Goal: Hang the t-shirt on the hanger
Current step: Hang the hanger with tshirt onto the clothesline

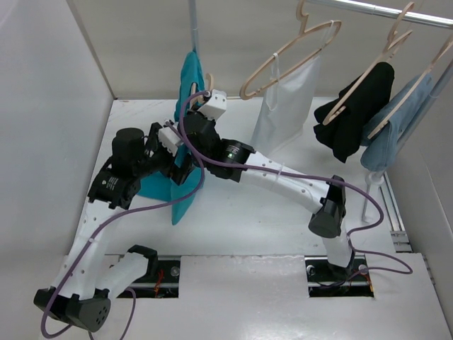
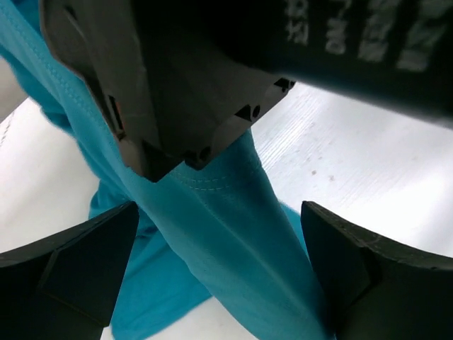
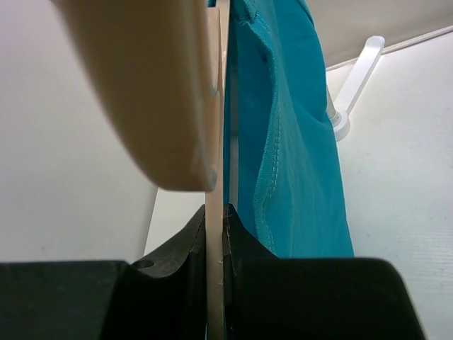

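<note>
Between right gripper fingers, clamped tight on hanger, t-shirt hanging just beside; left gripper spread wide astride t-shirt, holding nothing; threading apparently begun, seating over shoulders left.

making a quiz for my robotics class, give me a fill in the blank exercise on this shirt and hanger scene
1. The right gripper is ____ on the hanger.
2. The left gripper stands ____, with the t-shirt showing between its jaws.
3. In the top view, the white top hangs to the ____ of the black garment.

Missing words: shut; open; left.
</note>
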`<control>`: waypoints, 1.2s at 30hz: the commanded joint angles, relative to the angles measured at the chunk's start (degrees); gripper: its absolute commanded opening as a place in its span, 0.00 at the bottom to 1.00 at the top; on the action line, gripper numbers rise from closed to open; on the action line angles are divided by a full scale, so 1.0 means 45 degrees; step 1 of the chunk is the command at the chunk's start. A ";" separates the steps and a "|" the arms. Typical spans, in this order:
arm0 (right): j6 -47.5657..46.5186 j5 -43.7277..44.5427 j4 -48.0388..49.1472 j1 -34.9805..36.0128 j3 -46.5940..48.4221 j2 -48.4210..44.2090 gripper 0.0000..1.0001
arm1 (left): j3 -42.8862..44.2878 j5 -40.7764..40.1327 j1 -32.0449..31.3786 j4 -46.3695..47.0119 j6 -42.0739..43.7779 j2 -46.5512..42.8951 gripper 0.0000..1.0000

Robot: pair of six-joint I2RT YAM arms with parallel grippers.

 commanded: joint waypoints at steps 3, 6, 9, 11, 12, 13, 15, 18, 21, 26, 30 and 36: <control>0.0269 -0.0073 0.0954 0.0162 0.0428 0.0177 0.00 | -0.0833 -0.0942 -0.0037 0.1309 0.1334 -0.0106 0.67; 0.0386 -0.0541 0.0954 0.0044 0.0175 0.0177 0.00 | -0.1068 -0.1061 -0.0037 0.1485 0.1607 -0.0106 0.43; 0.0386 -0.0950 0.1071 0.0044 -0.0079 0.0177 0.00 | -0.1225 -0.1490 -0.0037 0.1485 0.1607 -0.0106 0.22; 0.0386 -0.1185 0.1071 -0.0091 -0.0217 0.0177 0.00 | -0.1362 -0.1607 -0.0037 0.1485 0.1491 -0.0222 0.04; 0.0386 -0.1534 0.1071 -0.0208 -0.0410 0.0177 0.00 | -0.1362 -0.1607 -0.0037 0.1620 0.1162 -0.0224 0.00; 0.0386 -0.1712 0.1071 -0.0210 -0.0683 0.0022 0.00 | -0.1362 -0.1743 -0.0037 0.1622 0.0965 -0.0340 0.00; 0.0386 -0.1966 0.1071 -0.0327 -0.1036 -0.0116 0.00 | -0.1362 -0.1880 -0.0037 0.1739 0.0574 -0.0458 0.00; 0.0192 -0.2103 0.1498 -0.0443 -0.1914 -0.0701 0.00 | -0.0894 -0.2212 -0.0037 0.1739 -0.0382 -0.0575 0.00; -0.0628 -0.2300 0.1792 -0.0444 -0.2384 -0.0995 0.11 | -0.0502 -0.2369 -0.0037 0.1428 -0.1223 -0.0847 0.00; -0.1820 -0.3119 0.1794 -0.0444 -0.2657 -0.1404 0.38 | -0.0366 -0.2039 -0.0037 0.1309 -0.1965 -0.1452 0.00; -0.2231 -0.3548 0.1794 -0.0444 -0.3320 -0.1892 0.60 | 0.0199 -0.1705 -0.0037 0.0627 -0.2902 -0.1570 0.00; -0.3400 -0.4288 0.1794 -0.0444 -0.3733 -0.2401 0.77 | -0.0792 -0.1275 -0.0037 0.0605 -0.4093 -0.1806 0.00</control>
